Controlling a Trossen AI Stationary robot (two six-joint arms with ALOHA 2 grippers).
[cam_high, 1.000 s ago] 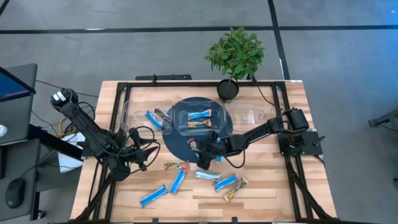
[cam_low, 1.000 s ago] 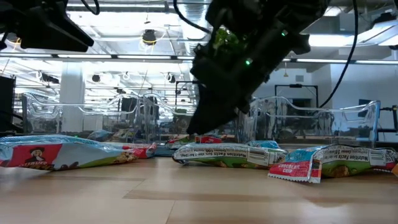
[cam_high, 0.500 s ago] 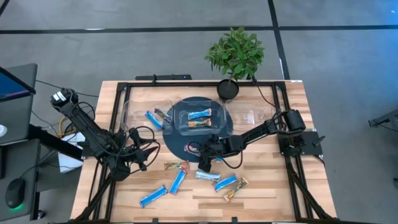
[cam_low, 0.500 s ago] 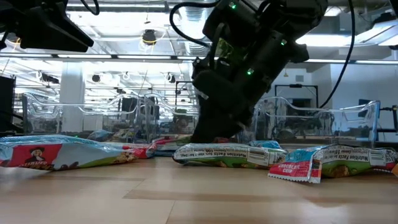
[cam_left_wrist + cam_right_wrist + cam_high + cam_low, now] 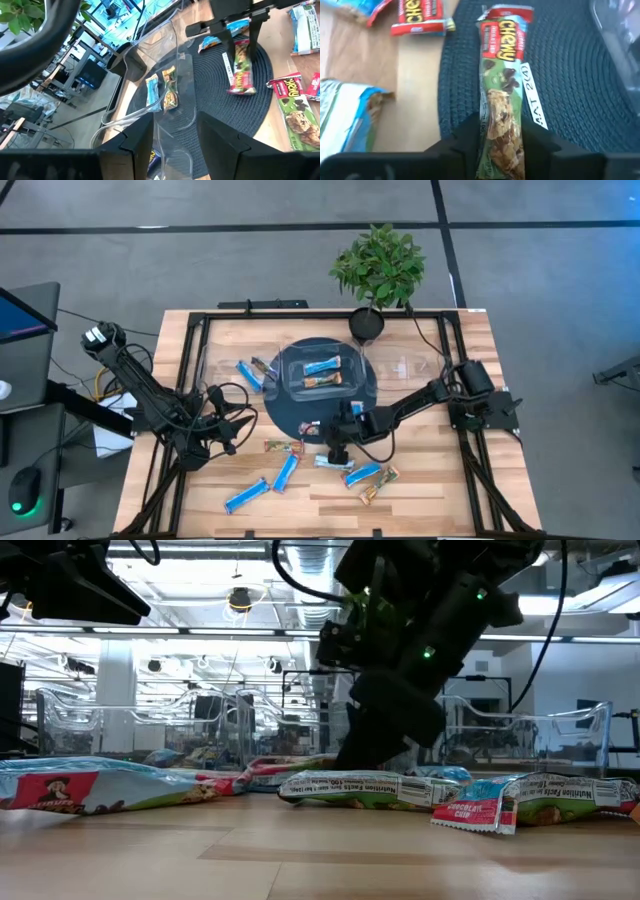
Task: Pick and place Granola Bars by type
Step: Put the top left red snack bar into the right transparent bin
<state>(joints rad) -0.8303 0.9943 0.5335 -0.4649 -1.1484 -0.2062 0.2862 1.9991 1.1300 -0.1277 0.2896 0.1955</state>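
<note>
My right gripper (image 5: pixel 335 442) is low over the near edge of the dark round mat (image 5: pixel 290 405), shut on a green and tan granola bar (image 5: pixel 501 95) with a red end. A white label strip (image 5: pixel 532 95) lies on the mat beside this bar. My left gripper (image 5: pixel 175 150) waits open at the table's left side (image 5: pixel 215 425). A clear tray (image 5: pixel 290 372) on the mat holds a blue bar (image 5: pixel 320 365) and a tan bar (image 5: pixel 322 381). Blue bars (image 5: pixel 286 471), a silver-green bar (image 5: pixel 333 463) and a tan bar (image 5: pixel 379 485) lie flat on the wood. My right gripper pinches the green and tan bar at one end (image 5: pixel 500 137) between its two fingers (image 5: pixel 457 145). The bar runs on straight ahead of the fingers, over the mat. Its red end (image 5: pixel 242 89) is down by the mat; whether it touches, I cannot tell.
A potted plant (image 5: pixel 378 270) stands at the far edge. Clear plastic bins (image 5: pixel 215 355) (image 5: pixel 410 365) flank the mat. A red-printed bar (image 5: pixel 283 446) lies left of my right gripper. In the low view, bars (image 5: pixel 365 790) (image 5: pixel 540 798) (image 5: pixel 90 785) lie across the near wood.
My right gripper has moved toward the table's near edge, from over the mat's near part down to its near rim, and stands steeper in the low view. The left arm has kept still.
</note>
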